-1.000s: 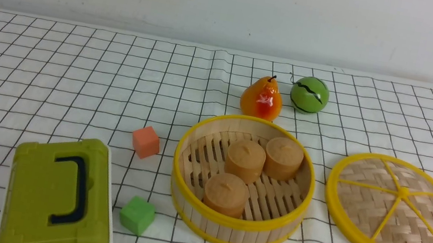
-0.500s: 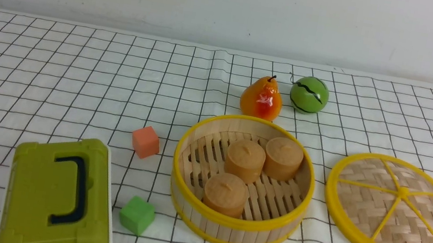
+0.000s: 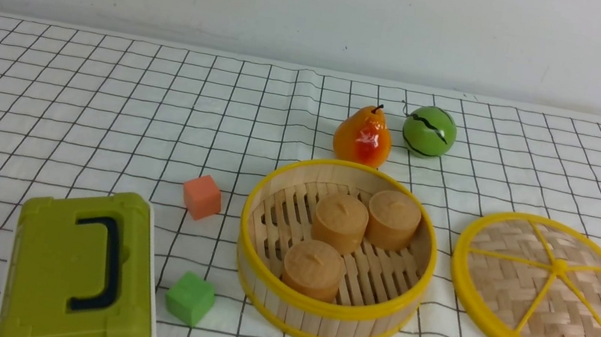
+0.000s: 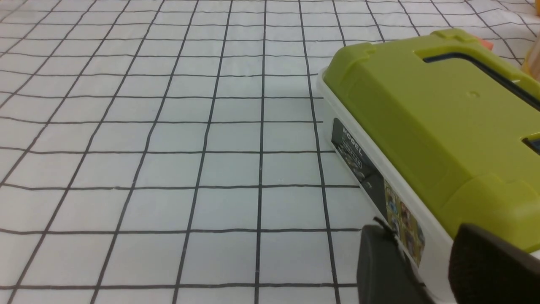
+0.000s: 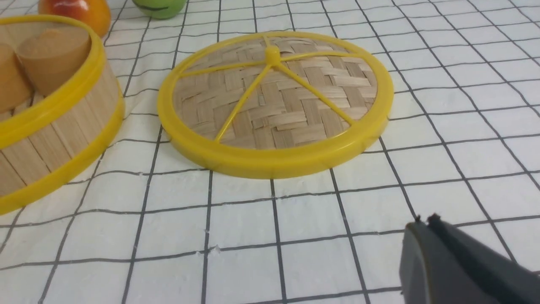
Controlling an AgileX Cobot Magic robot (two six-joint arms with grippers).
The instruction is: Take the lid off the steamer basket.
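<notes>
White cloth (image 3: 75, 94) with a black grid covers the table, and its left half lies broad and bare up to the far wall. Olive-green and white, the box (image 3: 81, 272) sits at the near left edge, hard plastic with a dark recessed handle; in the left wrist view the left gripper (image 4: 426, 270) hangs just beside its labelled side wall, fingers set a little apart with nothing between them. Right of the box sit an orange cube (image 3: 202, 196) and a green cube (image 3: 190, 298), with a clear lane between them. Next comes the basket (image 3: 324, 319), round, with pale wooden slat walls and yellow rims, uncovered, holding three tan cylinders (image 3: 340, 223). Behind it stand a glossy pear (image 3: 363, 136) and a green ball (image 3: 429, 131), just apart. Flat on the cloth to the basket's right, a narrow strip of cloth between them, lies the lid (image 3: 548, 293), woven bamboo under yellow spokes. Open cloth separates the lid from the right gripper (image 5: 424, 221), whose dark fingers are pressed together, empty.
</notes>
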